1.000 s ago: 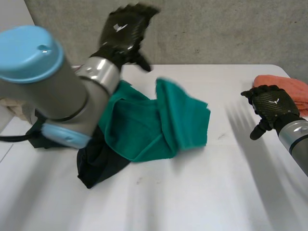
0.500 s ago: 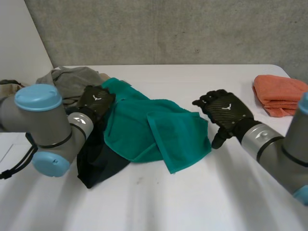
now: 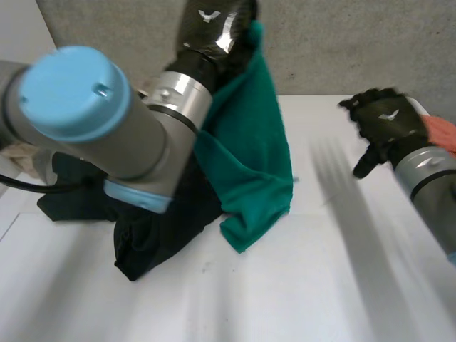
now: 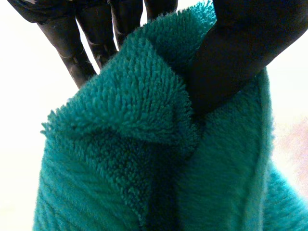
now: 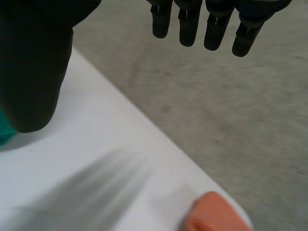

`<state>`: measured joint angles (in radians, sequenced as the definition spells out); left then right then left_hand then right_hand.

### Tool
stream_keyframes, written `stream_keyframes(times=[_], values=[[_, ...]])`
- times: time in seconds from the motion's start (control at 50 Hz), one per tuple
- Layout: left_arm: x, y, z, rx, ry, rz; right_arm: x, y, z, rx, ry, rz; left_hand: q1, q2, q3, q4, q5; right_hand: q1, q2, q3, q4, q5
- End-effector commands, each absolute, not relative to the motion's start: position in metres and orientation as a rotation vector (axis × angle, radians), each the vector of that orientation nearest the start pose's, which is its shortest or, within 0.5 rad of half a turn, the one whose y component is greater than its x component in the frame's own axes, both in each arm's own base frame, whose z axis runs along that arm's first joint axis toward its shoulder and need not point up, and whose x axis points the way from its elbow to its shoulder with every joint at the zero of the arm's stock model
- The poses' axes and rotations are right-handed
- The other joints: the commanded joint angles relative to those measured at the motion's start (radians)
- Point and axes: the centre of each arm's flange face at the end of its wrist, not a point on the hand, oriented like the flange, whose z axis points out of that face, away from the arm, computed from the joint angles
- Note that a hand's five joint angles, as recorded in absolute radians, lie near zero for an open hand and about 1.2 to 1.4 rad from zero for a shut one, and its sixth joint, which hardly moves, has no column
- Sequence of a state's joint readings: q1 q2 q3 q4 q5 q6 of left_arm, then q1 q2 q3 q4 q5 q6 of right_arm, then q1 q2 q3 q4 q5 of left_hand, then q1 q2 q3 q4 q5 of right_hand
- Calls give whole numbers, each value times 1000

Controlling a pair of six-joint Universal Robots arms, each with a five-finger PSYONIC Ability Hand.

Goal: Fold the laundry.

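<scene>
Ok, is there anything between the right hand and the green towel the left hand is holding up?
Nothing visible. Only bare white table lies between the open right hand and the green towel pinched in the left hand. The orange cloth sits beyond the right hand, away from the towel.

- bench [image 3: 285, 299]: white, matte top; bare along the near edge and between the green towel and the right hand in the head view.
- bench marks: a few small dark specks on the surface, one near the middle front [image 3: 206, 268] and one further right [image 3: 328, 203].
- bench in the right wrist view [image 5: 96, 159]: its far edge runs diagonally across, with grey behind it.
- wall [image 3: 342, 43]: grey, rough and concrete-like, standing right behind the bench's far edge. The same speckled grey shows in the right wrist view [image 5: 216, 96].
- side panel [image 3: 18, 43]: pale, smooth, far left, meeting the grey wall at a slanted seam.
</scene>
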<state>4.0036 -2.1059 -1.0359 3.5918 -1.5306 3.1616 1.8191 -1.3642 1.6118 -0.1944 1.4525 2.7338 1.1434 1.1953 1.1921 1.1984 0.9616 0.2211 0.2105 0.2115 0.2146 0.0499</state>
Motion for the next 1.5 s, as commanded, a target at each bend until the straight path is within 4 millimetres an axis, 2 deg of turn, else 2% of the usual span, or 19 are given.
stream_keyframes(times=[0.02,0.04,0.06,0.08,0.2,0.36,0.54,0.74,0.84,0.88,0.92,0.98,1.06,1.14,1.16,1.24,1.32,1.38,1.5], values=[[-434,-232,277,-490,-1350,1726,199,-312,262,-726,2148,-2269,195,143,146,140,202,-47,-36,-37,-40,-50],[-437,-229,272,-502,-1351,1692,197,-313,262,-723,2149,-2272,-169,-221,-218,-224,-161,-47,-36,-37,-40,-50],[-441,-224,263,-546,-1362,1648,196,-314,262,-722,2152,-2274,-812,-864,-861,-867,-805,-47,-36,-37,-40,-50],[-442,-222,259,-565,-1366,1638,197,-314,262,-724,2151,-2274,-967,-1018,-1015,-1021,-959,-47,-36,-37,-40,-50],[-430,-221,251,-698,-1421,1703,198,-313,261,-734,2152,-2261,-953,-1005,-1002,-1008,-946,-47,-36,-37,-40,-50],[-363,-253,253,-789,-1664,1886,216,-300,251,-897,2051,-2143,-924,-976,-973,-979,-917,-47,-36,-37,-40,-50],[-332,-253,176,-954,-2047,1754,245,-276,208,-1109,2022,-1882,-915,-967,-964,-970,-908,-47,-36,-37,-40,-50],[-332,-273,129,-1057,-2146,1716,253,-271,181,-1276,2112,-1864,-886,-938,-935,-941,-879,-47,-36,-37,-40,-50],[-338,-290,123,-1046,-2135,1744,251,-271,178,-1270,2143,-1864,-341,-393,-390,-396,-334,-47,-36,-37,-40,-50],[-336,-303,119,-1025,-2147,1762,250,-271,177,-1267,2147,-1863,190,138,141,135,197,-47,-36,-37,-40,-50],[-333,-312,117,-1015,-2160,1773,249,-272,177,-1264,2152,-1865,253,201,204,198,260,-47,-36,-37,-40,-50],[-326,-327,122,-1018,-2179,1842,249,-272,177,-1262,2151,-1867,253,201,204,198,260,-47,-36,-37,-40,-50],[-315,-347,151,-977,-2167,2034,249,-273,179,-1257,2148,-1875,253,201,204,198,260,-47,-36,-37,-40,-50],[-281,-383,231,-735,-2014,2418,249,-274,180,-1248,2145,-1884,253,201,204,198,260,-47,-36,-37,-40,-50],[-265,-395,263,-627,-1920,2566,249,-274,181,-1248,2142,-1888,253,201,204,198,260,-47,-36,-37,-40,-50],[-228,-416,325,-413,-1681,2857,250,-275,181,-1245,2134,-1899,253,201,204,198,260,-47,-36,-37,-40,-50],[-197,-434,355,-274,-1588,3012,251,-274,181,-1248,2131,-1897,253,201,204,198,260,-47,-36,-37,-40,-50],[-179,-450,350,-226,-1630,3051,252,-273,181,-1252,2128,-1892,253,201,204,198,260,-47,-36,-37,-40,-50],[-151,-484,295,-260,-1868,3068,252,-271,180,-1256,2129,-1884,253,201,204,198,260,-47,-36,-37,-40,-50]])
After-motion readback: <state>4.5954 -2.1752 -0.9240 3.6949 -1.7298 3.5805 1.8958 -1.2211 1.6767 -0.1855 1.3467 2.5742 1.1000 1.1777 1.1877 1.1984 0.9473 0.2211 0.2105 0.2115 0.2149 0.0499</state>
